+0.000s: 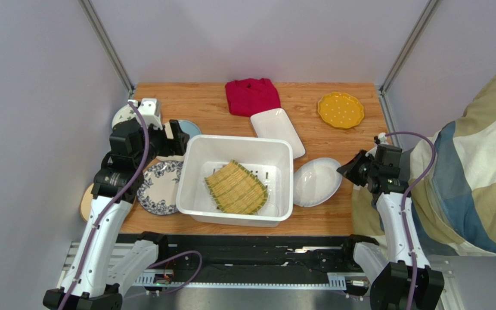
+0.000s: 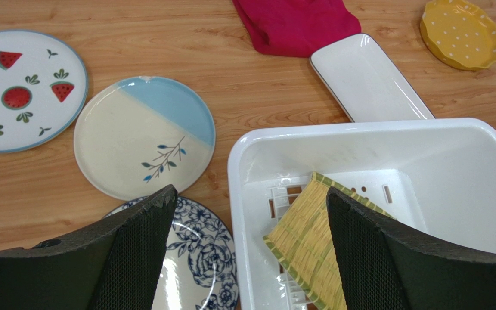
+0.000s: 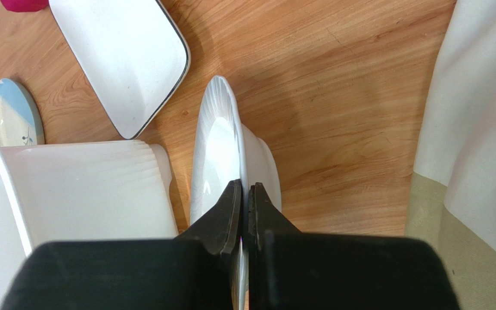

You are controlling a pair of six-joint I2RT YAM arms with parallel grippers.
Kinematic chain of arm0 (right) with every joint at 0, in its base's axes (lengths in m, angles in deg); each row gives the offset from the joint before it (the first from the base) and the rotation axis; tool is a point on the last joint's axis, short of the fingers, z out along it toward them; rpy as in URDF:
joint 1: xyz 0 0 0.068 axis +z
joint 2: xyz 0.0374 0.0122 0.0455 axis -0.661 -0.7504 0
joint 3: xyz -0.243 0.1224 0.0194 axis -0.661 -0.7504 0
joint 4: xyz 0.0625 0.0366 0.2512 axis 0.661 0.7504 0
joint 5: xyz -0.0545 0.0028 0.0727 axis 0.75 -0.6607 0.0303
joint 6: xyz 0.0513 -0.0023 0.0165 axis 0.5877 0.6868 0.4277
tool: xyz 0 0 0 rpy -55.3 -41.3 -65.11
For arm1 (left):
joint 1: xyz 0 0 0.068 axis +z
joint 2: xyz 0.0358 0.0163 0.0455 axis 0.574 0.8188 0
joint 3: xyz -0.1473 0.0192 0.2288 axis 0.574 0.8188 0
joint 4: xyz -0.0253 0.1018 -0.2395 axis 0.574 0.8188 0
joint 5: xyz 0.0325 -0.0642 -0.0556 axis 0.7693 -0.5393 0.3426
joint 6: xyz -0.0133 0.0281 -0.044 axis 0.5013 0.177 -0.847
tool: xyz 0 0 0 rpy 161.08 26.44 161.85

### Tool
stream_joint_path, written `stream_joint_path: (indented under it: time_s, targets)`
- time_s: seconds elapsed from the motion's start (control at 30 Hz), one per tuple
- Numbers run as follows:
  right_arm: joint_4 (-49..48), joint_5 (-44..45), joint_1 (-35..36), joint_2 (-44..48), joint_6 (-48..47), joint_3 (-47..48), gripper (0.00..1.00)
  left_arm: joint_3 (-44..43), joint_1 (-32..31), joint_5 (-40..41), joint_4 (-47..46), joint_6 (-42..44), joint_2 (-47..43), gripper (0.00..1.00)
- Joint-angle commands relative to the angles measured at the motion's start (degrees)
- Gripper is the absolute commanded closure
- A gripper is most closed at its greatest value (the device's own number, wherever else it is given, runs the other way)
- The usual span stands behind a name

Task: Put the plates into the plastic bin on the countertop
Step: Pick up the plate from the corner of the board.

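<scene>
The white plastic bin (image 1: 195, 150) sits mid-countertop with a greenish woven-look plate (image 1: 236, 187) lying inside it. My right gripper (image 3: 245, 187) is shut on the near rim of a plain white round plate (image 3: 215, 148), which stands tilted on edge just right of the bin (image 3: 82, 187). My left gripper (image 2: 250, 192) hangs open over the bin's left rim (image 2: 360, 128), holding nothing. A blue floral plate (image 2: 199, 252) lies under its left finger, and the woven-look plate (image 2: 302, 239) under its right.
Left of the bin lie a cream-and-blue sprig plate (image 2: 140, 139) and a watermelon-print plate (image 2: 21, 90). Behind the bin are a white rectangular plate (image 1: 278, 131), a folded red cloth (image 1: 252, 95) and a yellow scalloped plate (image 1: 340, 110). A patterned blanket (image 1: 477, 168) hangs past the right edge.
</scene>
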Motion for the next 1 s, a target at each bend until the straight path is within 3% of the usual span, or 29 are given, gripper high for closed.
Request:
stream_joint_path:
  time_s: [0.0, 0.3, 0.47, 0.97]
  targets:
    - [2.2, -0.3, 0.0, 1.4, -0.9, 1.4, 1.00, -0.1, -0.2, -1.0, -2.3, 0.3, 0.0, 0.10]
    - [2.5, 0.9, 0.0, 0.5, -1.5, 0.2, 1.00, 0.0, -0.2, -1.0, -2.3, 0.2, 0.0, 0.10]
    - [3.1, 9.3, 0.0, 9.6, -2.8, 2.2, 1.00, 0.0, -0.2, -0.9, -2.3, 0.3, 0.2, 0.10]
    - [1.1, 7.0, 0.0, 10.4, -1.1, 14.1, 1.00, 0.1, -0.2, -1.0, -2.4, 0.1, 0.1, 0.11]
